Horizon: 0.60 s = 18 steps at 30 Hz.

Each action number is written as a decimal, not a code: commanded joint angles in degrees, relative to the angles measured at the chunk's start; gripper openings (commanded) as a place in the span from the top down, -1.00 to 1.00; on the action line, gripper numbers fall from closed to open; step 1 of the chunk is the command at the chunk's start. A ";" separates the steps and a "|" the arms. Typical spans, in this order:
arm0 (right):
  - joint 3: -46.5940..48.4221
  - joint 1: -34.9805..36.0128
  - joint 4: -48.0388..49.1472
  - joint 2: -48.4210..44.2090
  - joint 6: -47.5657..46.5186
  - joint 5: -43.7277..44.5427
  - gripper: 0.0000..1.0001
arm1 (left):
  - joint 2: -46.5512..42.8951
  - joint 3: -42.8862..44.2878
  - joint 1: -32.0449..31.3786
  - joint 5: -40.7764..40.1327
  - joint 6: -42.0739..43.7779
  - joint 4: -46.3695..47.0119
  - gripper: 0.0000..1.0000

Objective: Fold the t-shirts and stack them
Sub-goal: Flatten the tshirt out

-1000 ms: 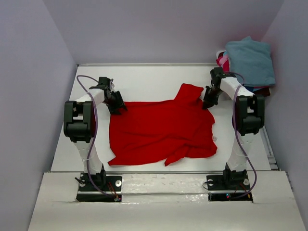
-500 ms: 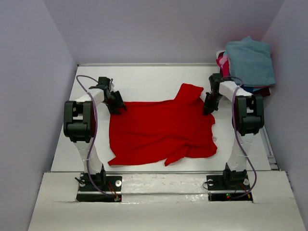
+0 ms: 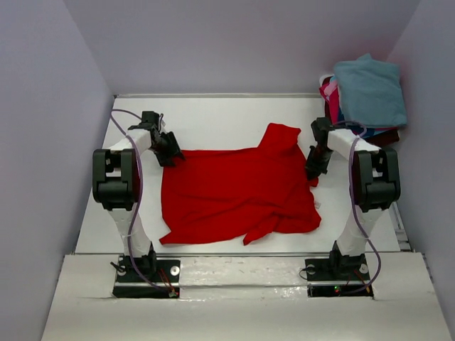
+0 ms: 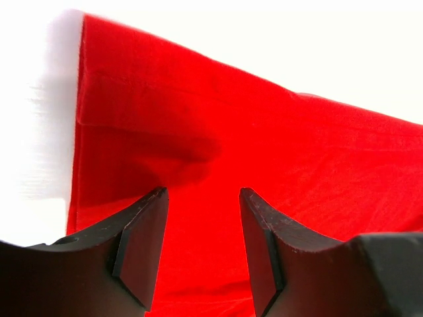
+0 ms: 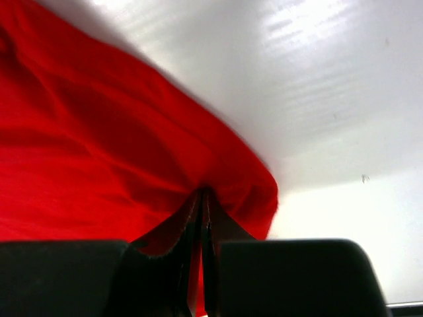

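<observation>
A bright red t-shirt lies spread in the middle of the white table, one sleeve pointing to the back. My left gripper hovers over its back left corner, open, with red cloth showing between the fingers. My right gripper is at the shirt's right edge, shut on a pinched fold of the red t-shirt. More t-shirts are piled at the back right: a teal-blue one on top, pink and dark maroon cloth under it.
Grey walls close the table in on the left, back and right. The pile of shirts sits at the back right corner, just behind my right arm. The table's front edge runs right in front of the shirt's hem.
My right gripper moved toward the front and right along the shirt's edge and closed on the cloth. The left gripper shifted slightly up and back.
</observation>
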 commanded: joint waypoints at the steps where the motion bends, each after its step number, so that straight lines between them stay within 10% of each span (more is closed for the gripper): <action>1: -2.87 0.14 0.34 -4.96 2.25 2.20 0.82 | 0.13 2.32 0.44 0.49 0.94 -1.07 -0.17; 18: -10.09 0.14 1.93 -11.47 2.34 -1.41 0.86 | 1.37 4.34 0.44 0.58 0.06 -1.16 -0.17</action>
